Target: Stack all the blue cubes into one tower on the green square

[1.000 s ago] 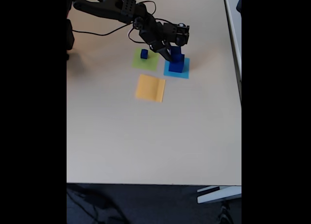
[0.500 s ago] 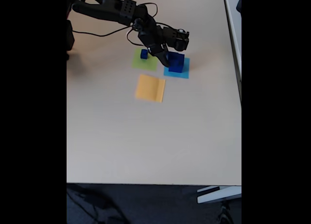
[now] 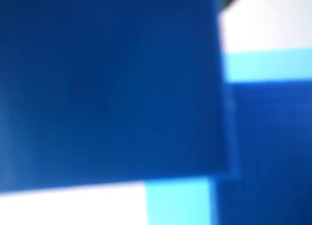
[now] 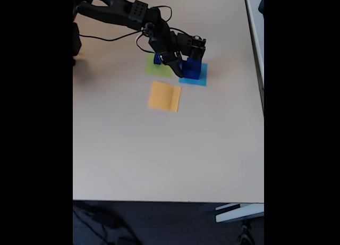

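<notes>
Now hand [image 4: 187, 65] lower than before, seemingly clamped on large blue cube [image 4: 192, 69] over cyan square [image 4: 201, 78].

The worktop [image 4: 159, 149] looks smooth, matt beige laminate. The coloured squares, like the green square [image 4: 157, 69], seem thin matt paper. The arm [image 4: 127, 14] is black plastic.

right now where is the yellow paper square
In the fixed view the yellow square lies flat on the table, just below the green square and the light-blue square.
</notes>
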